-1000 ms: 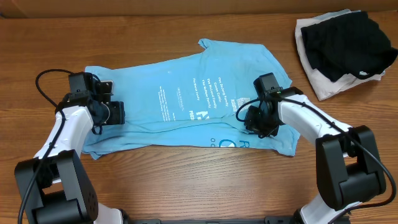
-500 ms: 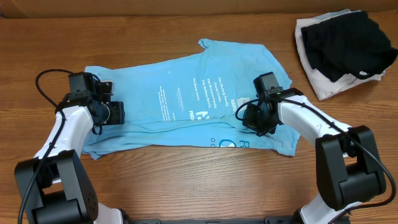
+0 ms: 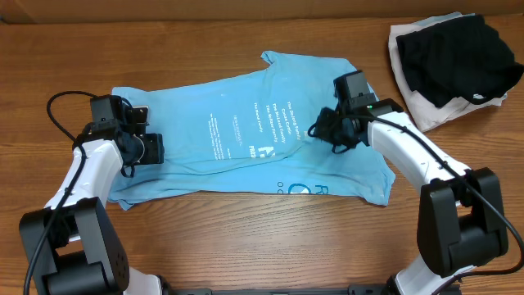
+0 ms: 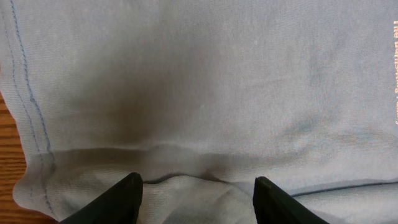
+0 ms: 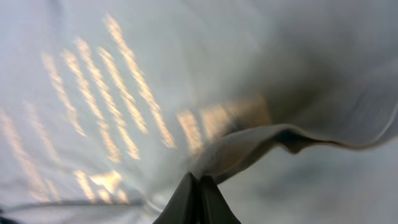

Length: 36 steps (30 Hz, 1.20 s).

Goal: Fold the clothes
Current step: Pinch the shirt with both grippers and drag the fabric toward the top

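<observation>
Black garment [image 3: 454, 53] on white one [image 3: 422, 113], near blue T-shirt [image 3: 229, 123], not touching.

Nothing I can truly read, white lettering [image 3: 274, 123] in short lines on the sky-blue T-shirt [image 3: 213, 106], toward three o'clock of its middle, too small to make out, larger pale letters at five o'clock, half hidden, only blurred streaks under my right claw

white garment [image 3: 419, 113] mostly under black garment [image 3: 454, 53], T-shirt [image 3: 201, 160] txt unreadably small, R wrist view blurred
</observation>
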Motion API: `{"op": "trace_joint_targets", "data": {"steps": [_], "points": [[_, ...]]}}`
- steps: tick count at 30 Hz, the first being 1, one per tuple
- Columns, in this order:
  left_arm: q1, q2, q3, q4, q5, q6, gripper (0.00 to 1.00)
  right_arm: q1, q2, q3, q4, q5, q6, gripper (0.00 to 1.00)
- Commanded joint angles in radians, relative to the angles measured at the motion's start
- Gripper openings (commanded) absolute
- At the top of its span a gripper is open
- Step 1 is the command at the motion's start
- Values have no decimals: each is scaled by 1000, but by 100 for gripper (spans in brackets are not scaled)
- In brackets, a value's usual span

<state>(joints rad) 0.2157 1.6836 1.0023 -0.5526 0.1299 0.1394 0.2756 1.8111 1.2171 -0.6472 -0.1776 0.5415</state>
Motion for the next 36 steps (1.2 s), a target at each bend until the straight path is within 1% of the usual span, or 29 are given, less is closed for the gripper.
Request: {"op": "trace_joint_targets", "data": {"steps": [1, 11, 13, 14, 15, 16, 18, 21, 23, 24, 25, 27, 28, 29, 30, 31, 36], "points": [[-1, 7, 15, 4, -7, 21, 59, 5, 0, 30, 64, 1, -14, 4], [-1, 7, 15, 11, -7, 21, 59, 5, 0, 29, 268, 60, -21, 5], [-1, 7, 15, 15, -7, 21, 59, 5, 0, 29, 282, 83, -21, 31], [-1, 7, 15, 17, -7, 21, 59, 5, 0, 29, 283, 97, -26, 47], [-1, 7, 15, 23, -7, 21, 59, 4, 0, 29, 280, 99, -48, 60], [-1, 7, 15, 30, -7, 21, 59, 0, 0, 29, 275, 99, -76, 68], [-1, 6, 21, 35, -7, 21, 59, -10, 0, 30, 255, 98, -103, 77], [-1, 6, 54, 13, -7, -7, 59, -39, -1, 37, 185, 98, -112, 80], [-2, 6, 86, -16, -6, -26, 59, -59, 0, 37, 137, 99, -134, 80], [-3, 6, 102, -28, -6, -40, 59, -71, 0, 37, 111, 98, -147, 77], [-5, 6, 118, -40, -1, -48, 60, -80, 0, 34, 85, 100, -162, 68], [-11, 6, 141, -49, 6, -51, 60, -95, 0, 24, 42, 113, -201, 34], [-14, 6, 146, -49, 10, -50, 60, -98, 0, 18, 36, 124, -203, 21], [-20, 6, 152, -48, 19, -50, 60, -100, 0, 6, 32, 141, -203, 11], [-24, 6, 154, -44, 26, -50, 60, -101, 0, -5, 32, 154, -202, 6], [-30, 6, 156, -38, 29, -51, 60, -101, 0, -20, 36, 166, -203, 4], [-60, 6, 159, -12, 28, -51, 59, -101, 10, -100, 85, 194, -203, 4]]}}
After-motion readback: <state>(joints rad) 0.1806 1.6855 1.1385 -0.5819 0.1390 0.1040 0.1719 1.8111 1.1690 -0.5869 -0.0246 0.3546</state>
